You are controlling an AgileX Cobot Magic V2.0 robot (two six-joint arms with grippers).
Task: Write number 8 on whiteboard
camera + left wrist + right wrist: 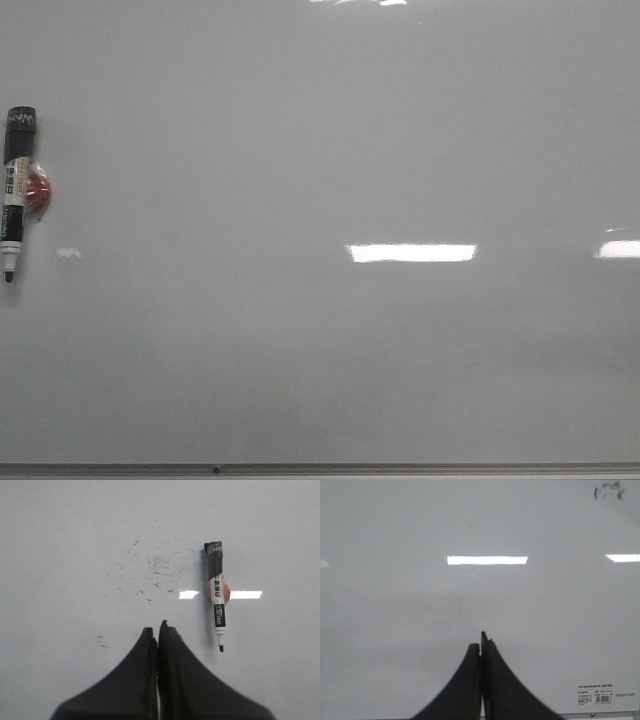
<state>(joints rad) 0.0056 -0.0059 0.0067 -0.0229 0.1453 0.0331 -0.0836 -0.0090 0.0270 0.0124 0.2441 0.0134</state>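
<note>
The left hand [158,629] sits at the bottom centre of the left wrist view with its two fingers pressed together and nothing between them. Just beyond it and to the right in that frame lies the marker [217,595], uncapped, its long axis running nearly straight up and down the picture: black tip at the lower end, dark taped end at the top, and a red blob behind its middle. The tip is level with the fingertips and near them, so the coming grasp looks like a short sideways shift to the right, with the fingers spread across the barrel.

The right hand [482,641], at the bottom centre of its own view, is also pressed shut and empty; no marker shows there, only a few dark smudges [610,490] at the upper right and a printed label [605,693] at the lower right. The left arm is therefore the nearer one.

In the front view the marker [15,190] lies at the far left edge, tip toward the bottom. The whiteboard [330,130] stands upright and fills every frame. No number 8 is drawn on it yet; only faint ink flecks [150,572] show above and left of the left hand.
</note>
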